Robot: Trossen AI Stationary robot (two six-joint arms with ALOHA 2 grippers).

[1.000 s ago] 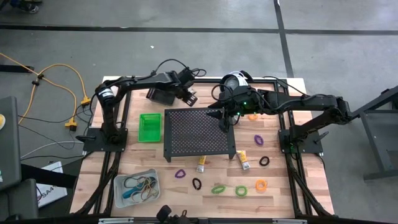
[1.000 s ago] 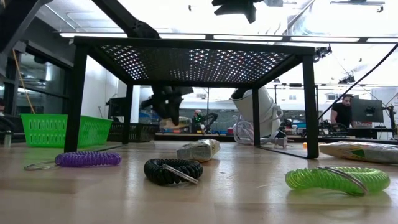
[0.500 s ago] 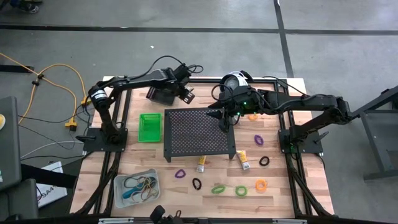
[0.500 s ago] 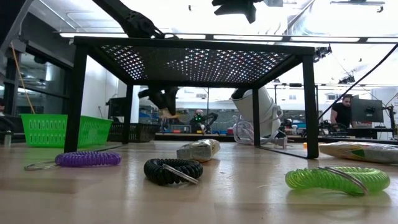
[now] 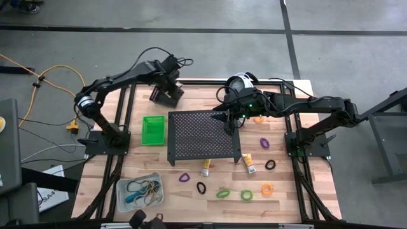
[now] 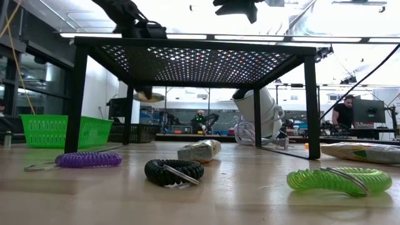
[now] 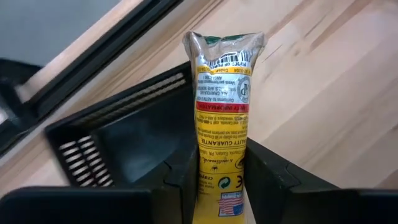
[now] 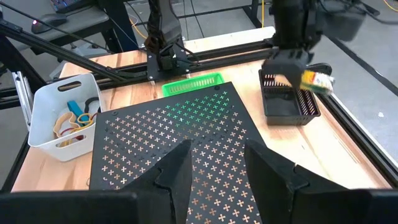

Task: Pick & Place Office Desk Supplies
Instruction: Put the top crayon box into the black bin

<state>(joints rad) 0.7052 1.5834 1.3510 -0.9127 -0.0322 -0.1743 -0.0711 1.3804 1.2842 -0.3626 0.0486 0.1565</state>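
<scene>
Three yellow tubes [image 7: 222, 118], three bins [image 5: 152, 129]

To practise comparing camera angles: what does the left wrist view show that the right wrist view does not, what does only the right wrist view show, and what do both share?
Only the left wrist view shows the printed label on the yellow tube, clamped between the left gripper's fingers. Only the right wrist view shows the perforated stand, the green bin, the white bin of rubber bands and the right gripper, open over the stand. Both show the tube and the black bin.
</scene>
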